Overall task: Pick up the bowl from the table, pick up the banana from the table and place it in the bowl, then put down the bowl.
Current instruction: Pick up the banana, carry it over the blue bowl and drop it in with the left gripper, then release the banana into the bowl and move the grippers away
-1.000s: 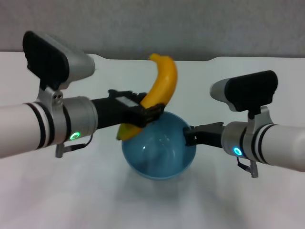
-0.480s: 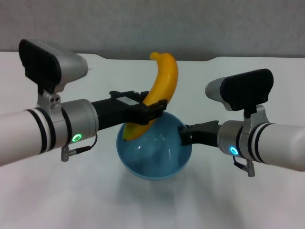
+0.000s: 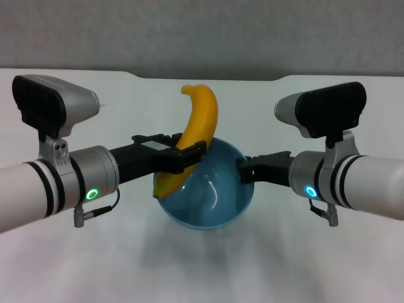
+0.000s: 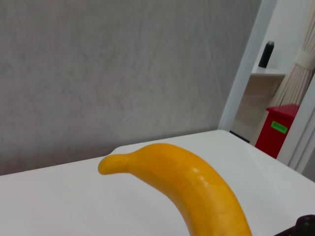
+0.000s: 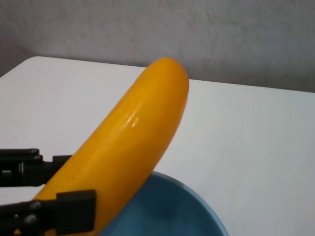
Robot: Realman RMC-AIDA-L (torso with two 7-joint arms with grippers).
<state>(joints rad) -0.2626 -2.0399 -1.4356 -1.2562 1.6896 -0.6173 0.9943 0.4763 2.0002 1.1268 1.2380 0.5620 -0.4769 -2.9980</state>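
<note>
Head view: compared w/ a second ago, the banana [image 3: 197, 129] has shifted toward the robot's left and dropped a little, and its lower end still sits at the bowl's near-left rim; the bowl [image 3: 205, 189] has also moved slightly and looks tipped toward the camera. My read: banana is being brought down into the bowl but isn't released yet, so the placing step is under way, w/ setting the bowl down still to come. Left gripper [image 3: 183, 156] reaches in horizontally from the left, jaws clenched across the banana's lower half, banana standing near upright, stem tip up. Right gripper [image 3: 245, 170] reaches in horizontally from the right, jaws clamped on the bowl's right rim, holding it above the white tabletop [image 3: 76, 265]. Left wrist view: banana [image 4: 187, 179] in the lower middle of the frame, stem pointing away over the tabletop [image 4: 59, 196]; grey wall behind, a red bin [image 4: 275, 130] off by a doorway. Right wrist view: banana [image 5: 128, 147] leans across the blue bowl rim [image 5: 197, 204]; left gripper's black jaws grip its low end.
</note>
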